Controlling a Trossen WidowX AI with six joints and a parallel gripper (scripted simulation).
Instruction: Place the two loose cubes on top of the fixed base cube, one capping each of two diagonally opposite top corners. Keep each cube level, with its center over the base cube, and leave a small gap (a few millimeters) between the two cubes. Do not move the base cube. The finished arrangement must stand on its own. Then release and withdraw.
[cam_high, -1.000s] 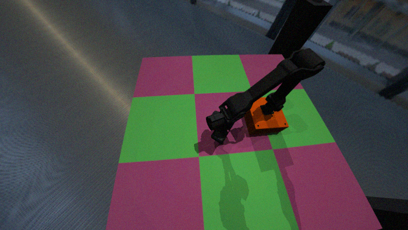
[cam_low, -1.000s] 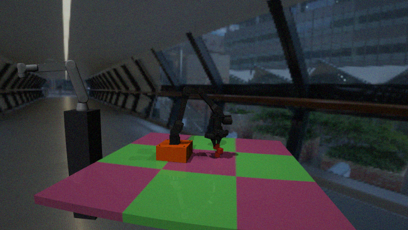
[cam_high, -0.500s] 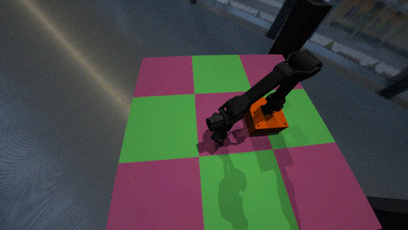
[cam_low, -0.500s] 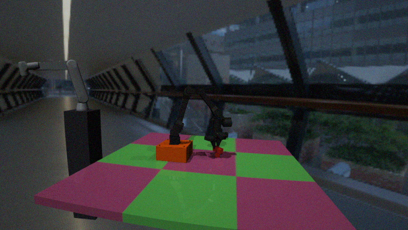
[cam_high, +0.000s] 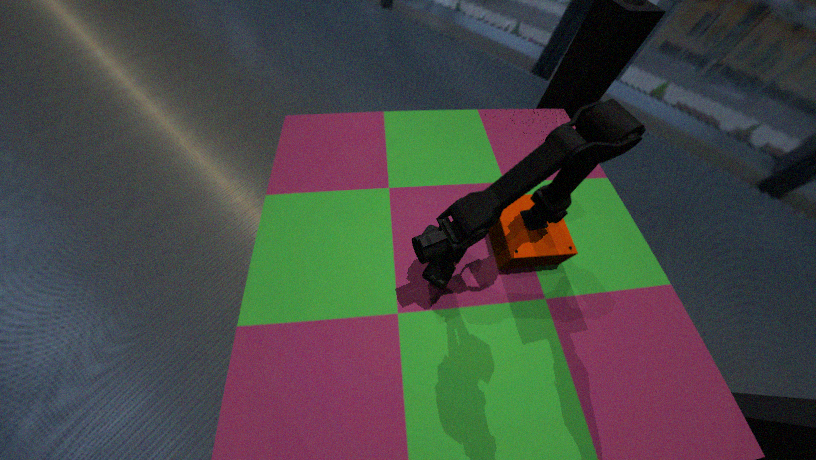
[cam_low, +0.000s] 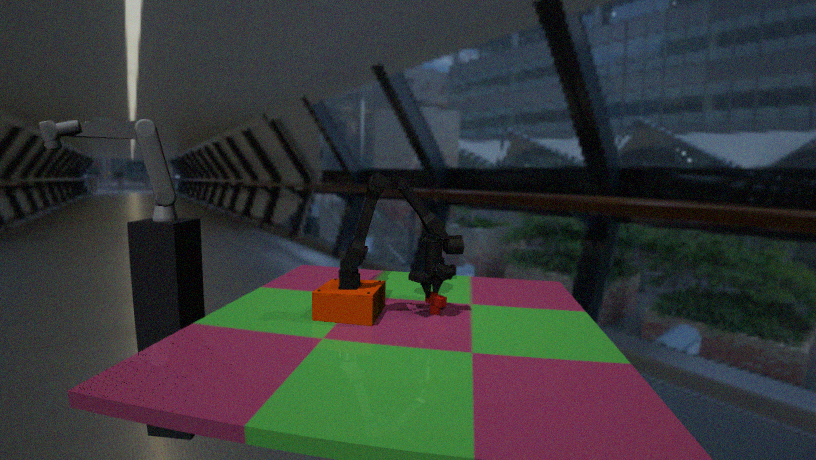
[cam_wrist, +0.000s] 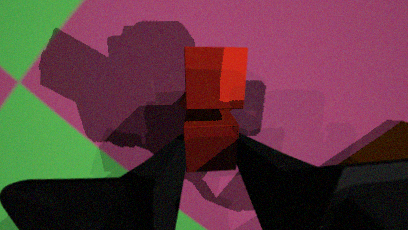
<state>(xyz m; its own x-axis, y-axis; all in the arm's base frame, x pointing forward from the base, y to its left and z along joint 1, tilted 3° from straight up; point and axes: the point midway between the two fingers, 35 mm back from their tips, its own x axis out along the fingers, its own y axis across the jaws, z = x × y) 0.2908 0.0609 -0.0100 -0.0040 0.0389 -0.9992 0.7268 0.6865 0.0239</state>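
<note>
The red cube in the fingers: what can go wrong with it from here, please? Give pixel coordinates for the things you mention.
The end effector (cam_low: 435, 292) (cam_wrist: 209, 139) holds one red cube (cam_wrist: 210, 147) close beside another upper red cube (cam_wrist: 215, 77). Lowering or shifting sideways might push that neighbour off its corner. Opening wide could also nudge it, since the gap between them looks narrow.

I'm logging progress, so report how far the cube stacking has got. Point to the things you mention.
Done, it seems: one red cube (cam_wrist: 216, 77) is up near the base's height. In hand: the second cube (cam_wrist: 211, 147), between the claw's (cam_low: 435, 292) (cam_wrist: 211, 145) fingers. Left: settling it, releasing, withdrawing. The gap can't be judged.
</note>
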